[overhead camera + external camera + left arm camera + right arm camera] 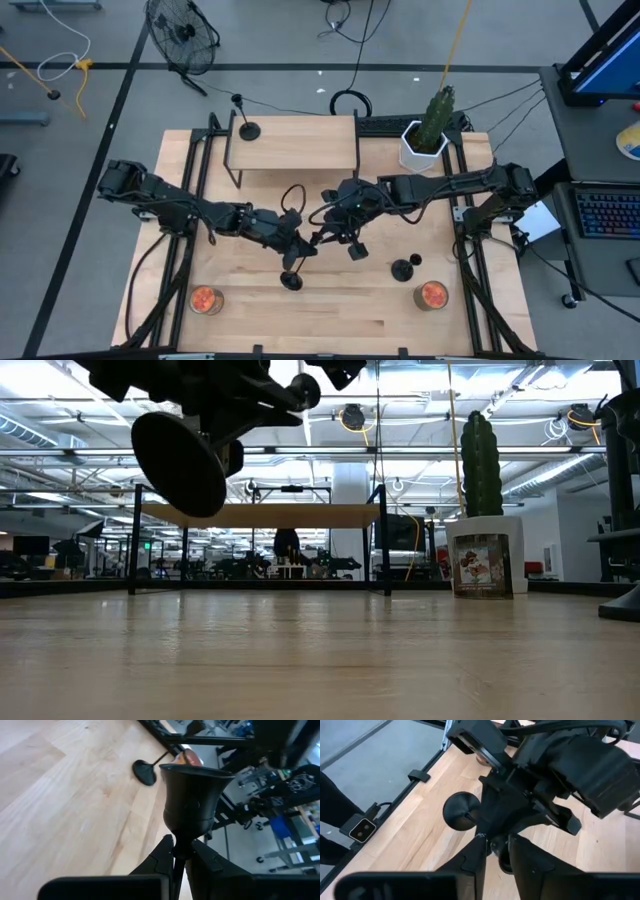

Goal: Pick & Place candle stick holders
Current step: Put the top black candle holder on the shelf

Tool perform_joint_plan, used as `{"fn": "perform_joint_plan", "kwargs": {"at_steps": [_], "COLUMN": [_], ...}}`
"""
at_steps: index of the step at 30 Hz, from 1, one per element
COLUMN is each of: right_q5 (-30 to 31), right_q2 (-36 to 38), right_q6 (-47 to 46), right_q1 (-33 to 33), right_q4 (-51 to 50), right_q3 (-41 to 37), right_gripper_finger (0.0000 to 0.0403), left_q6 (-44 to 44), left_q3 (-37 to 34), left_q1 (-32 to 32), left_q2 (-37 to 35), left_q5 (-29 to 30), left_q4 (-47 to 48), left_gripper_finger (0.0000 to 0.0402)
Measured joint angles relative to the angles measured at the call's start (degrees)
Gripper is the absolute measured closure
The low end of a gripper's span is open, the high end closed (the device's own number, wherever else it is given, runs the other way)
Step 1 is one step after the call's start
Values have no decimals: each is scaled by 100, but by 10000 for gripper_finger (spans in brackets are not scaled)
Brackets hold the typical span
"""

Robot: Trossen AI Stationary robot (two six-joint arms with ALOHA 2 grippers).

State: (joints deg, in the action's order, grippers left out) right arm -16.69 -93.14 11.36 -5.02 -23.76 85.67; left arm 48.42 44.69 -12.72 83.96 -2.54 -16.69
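Both arms meet over the middle of the table [330, 325]. The left gripper [296, 247] is clamped on the thin stem of a black candle holder [291, 279], and the left wrist view shows its fingers [162, 857] pinching just under the cup-shaped top. The holder is off the wood: in the low view its round base [180, 463] hangs tilted in the air, well above the tabletop. The right gripper [335, 232] is right against the left one, at the top end of the same holder; its fingers [472, 857] stand a little apart with the dark top between them, and I cannot tell whether they press on it or have let go. A second holder [403, 268] stands on the table near the right-hand jar [432, 295]. A third one [248, 128] stands on the small raised shelf [300, 140] at the back, at its left end. Another jar [204, 300] sits near the front left.
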Motion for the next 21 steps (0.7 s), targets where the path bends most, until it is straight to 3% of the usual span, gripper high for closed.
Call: {"fn": "perform_joint_plan", "kwargs": {"at_steps": [5,8,16,21], "right_q5": [49,453,1107,1356], "right_q2": [190,378,877,1267], "right_q6": [-16,-12,-16,-223], "right_q1": [0,1,83,81], "right_q4": [-107,-460,-1355,-1297], "right_q3": [9,-2,-31,-325], "right_gripper_finger": [313,319,394,399], "left_q6": [33,24,-95,-384], "left_q3": [0,0,0,0], "left_q1": [-112,-190,-351,-428], "left_q2": [0,0,-105,-306], "left_q5": [247,456,1036,1521], "left_q4": [31,33,45,33], "left_gripper_finger": [375,375,375,375]}}
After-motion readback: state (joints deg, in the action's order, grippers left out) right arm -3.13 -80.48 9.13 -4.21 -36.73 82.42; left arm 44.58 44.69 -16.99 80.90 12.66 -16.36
